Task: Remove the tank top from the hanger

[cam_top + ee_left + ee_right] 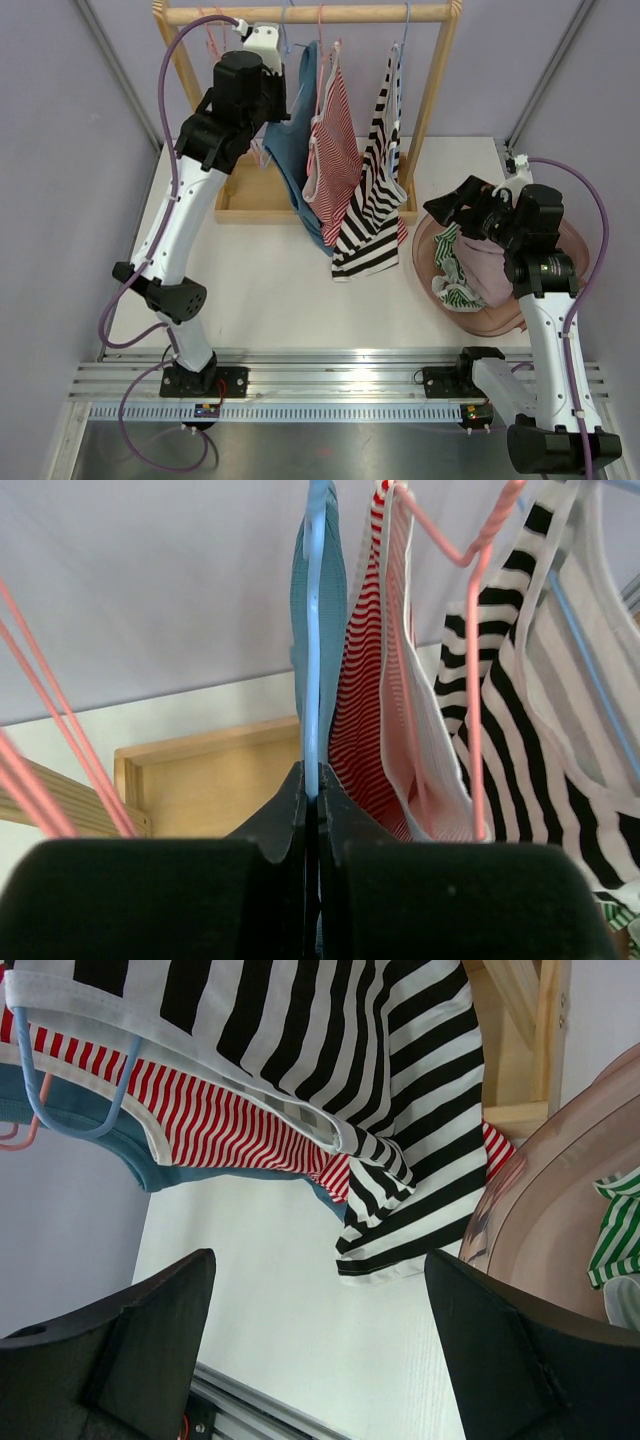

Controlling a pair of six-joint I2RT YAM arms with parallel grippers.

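Three tank tops hang on hangers from the wooden rail (300,14): a teal one (295,150), a red-striped one (335,140) and a black-striped one (370,200). My left gripper (283,45) is up at the rail, shut on the blue hanger (315,630) that carries the teal tank top (336,630); the jaws (312,785) pinch the hanger's thin bar. My right gripper (445,205) is open and empty, low at the right, pointing toward the black-striped top's hem (400,1110); its fingertips stand wide apart (320,1300).
A pink basket (575,250) under my right arm holds a heap of clothes (470,270), one green-striped (620,1230). Empty pink hangers (60,730) hang left of my left gripper. The rack's wooden base tray (210,780) lies below the garments.
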